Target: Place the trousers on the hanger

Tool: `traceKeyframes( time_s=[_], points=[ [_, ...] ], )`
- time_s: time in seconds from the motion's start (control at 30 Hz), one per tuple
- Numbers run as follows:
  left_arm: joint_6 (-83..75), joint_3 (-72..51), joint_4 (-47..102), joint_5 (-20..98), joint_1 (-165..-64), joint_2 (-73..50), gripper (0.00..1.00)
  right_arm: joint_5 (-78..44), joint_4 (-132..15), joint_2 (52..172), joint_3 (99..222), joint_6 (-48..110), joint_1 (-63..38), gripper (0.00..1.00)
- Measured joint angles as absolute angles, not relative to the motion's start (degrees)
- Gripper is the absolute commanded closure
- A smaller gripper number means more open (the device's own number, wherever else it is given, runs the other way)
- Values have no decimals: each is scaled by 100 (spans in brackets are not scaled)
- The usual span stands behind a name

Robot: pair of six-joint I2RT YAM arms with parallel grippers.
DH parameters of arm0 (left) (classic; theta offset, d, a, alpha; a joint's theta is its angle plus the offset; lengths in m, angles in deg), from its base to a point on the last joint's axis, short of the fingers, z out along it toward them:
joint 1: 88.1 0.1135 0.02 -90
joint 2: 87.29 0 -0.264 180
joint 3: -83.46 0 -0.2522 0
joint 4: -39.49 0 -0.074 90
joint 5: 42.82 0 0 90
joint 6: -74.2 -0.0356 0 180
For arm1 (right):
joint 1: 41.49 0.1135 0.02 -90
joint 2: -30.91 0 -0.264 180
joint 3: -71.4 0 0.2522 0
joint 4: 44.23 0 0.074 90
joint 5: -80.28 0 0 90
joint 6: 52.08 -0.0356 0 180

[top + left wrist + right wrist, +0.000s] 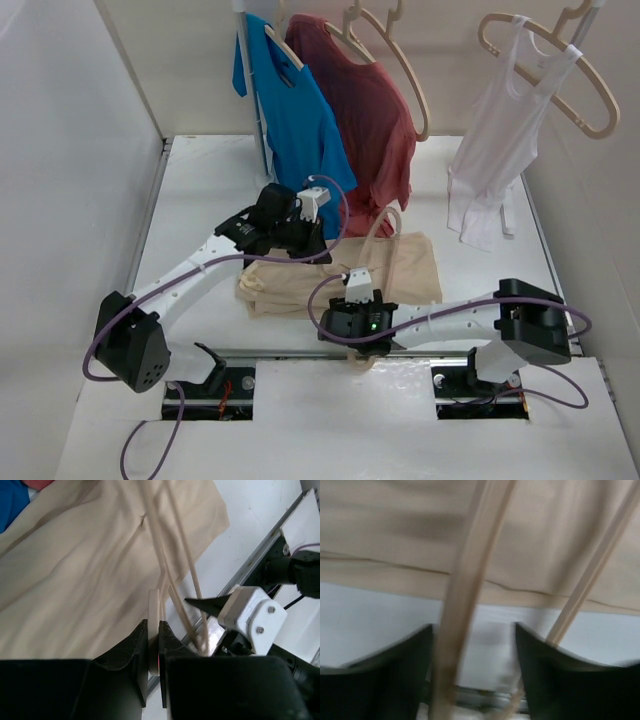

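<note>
The beige trousers (410, 270) lie folded on the white table (200, 200), and in the left wrist view the trousers (75, 570) fill the upper left. A pale hanger (378, 232) stands tilted over them. My left gripper (312, 245) is shut on a flat part of the hanger (154, 625), whose thin bars run away across the cloth. My right gripper (357, 272) is at the trousers' near edge with its jaws open. In the blurred right wrist view a hanger bar (465, 605) passes between the fingers (395, 675), close to the left one.
At the back hang a blue T-shirt (295, 110), a dull red T-shirt (370, 125) and a white vest (495, 140), each on its own hanger. White walls close in the left and back. A metal rail (280, 353) runs along the table's near edge.
</note>
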State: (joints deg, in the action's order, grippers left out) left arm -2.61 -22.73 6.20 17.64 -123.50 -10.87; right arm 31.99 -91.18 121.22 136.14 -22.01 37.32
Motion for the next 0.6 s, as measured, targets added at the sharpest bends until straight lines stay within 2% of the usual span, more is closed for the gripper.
traceKeyframes(
  time_s=[0.13, 0.3, 0.47, 0.6],
  points=[
    [96, -2277, 570, 1810, -12123, -1061, 100, 3123, -9456, 11671, 13621, -2150, 3736, 4],
    [476, -2284, 438, 2122, -11858, -1039, 100, 2589, -9658, 10380, 13656, -1582, 3588, 2],
    [789, -2286, 312, 2214, -11709, -1028, 100, 1254, -9540, 8976, 13765, -990, 1924, 1],
    [961, -2290, 187, 2242, -11640, -1026, 100, 369, -9555, 8568, 13717, -815, 222, 1]
  ],
)
